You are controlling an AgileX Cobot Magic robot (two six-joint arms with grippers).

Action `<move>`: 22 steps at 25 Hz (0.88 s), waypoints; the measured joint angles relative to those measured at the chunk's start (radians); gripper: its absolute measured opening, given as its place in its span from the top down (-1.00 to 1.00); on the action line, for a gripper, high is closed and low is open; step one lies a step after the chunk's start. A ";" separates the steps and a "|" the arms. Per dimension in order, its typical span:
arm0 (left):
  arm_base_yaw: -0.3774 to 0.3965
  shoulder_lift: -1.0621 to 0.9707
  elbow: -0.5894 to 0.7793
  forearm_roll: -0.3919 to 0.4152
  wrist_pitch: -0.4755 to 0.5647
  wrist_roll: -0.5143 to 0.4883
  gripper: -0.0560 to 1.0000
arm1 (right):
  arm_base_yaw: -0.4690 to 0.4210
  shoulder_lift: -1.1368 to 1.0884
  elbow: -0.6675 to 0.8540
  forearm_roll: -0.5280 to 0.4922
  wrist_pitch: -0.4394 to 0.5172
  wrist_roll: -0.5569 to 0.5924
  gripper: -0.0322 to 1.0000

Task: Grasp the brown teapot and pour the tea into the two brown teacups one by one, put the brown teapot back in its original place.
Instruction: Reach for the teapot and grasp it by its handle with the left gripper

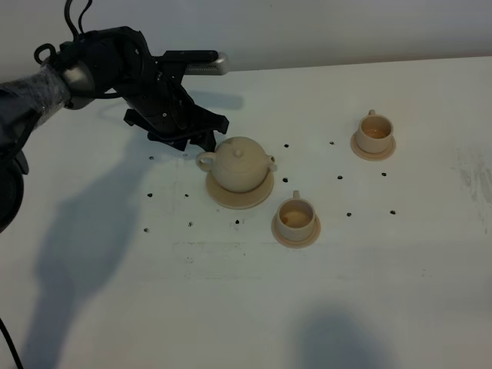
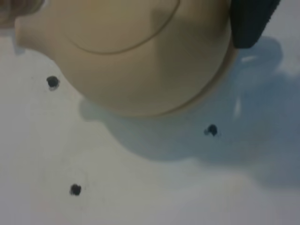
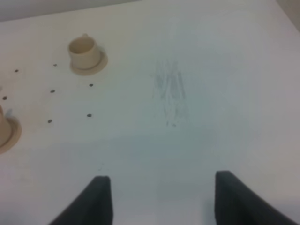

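Note:
The brown teapot (image 1: 240,164) sits upright on its round tray (image 1: 227,197), the original place, handle to the left and spout to the right. My left gripper (image 1: 198,143) hovers just behind and left of the pot, by the handle, jaws apart. In the left wrist view the teapot (image 2: 140,61) fills the upper half and one dark fingertip (image 2: 253,23) lies against its edge; the other finger is out of frame. One teacup (image 1: 295,216) stands on a saucer in front right of the pot, the other teacup (image 1: 374,131) at the far right. My right gripper (image 3: 164,201) is open over bare table.
Small dark dots (image 1: 190,224) mark the white table (image 1: 115,292) around the tea set. The right wrist view shows the far teacup (image 3: 83,50) and a faint smudge (image 3: 169,93) on the tabletop. The left arm casts a broad shadow at the left.

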 joint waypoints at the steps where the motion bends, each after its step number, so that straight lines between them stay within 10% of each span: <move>1: 0.000 0.000 0.000 0.000 0.005 0.000 -0.05 | 0.000 0.000 0.000 0.000 0.000 0.000 0.02; 22: 0.010 0.010 0.000 -0.035 0.132 0.009 -0.04 | 0.000 0.000 0.000 0.000 0.000 0.000 0.02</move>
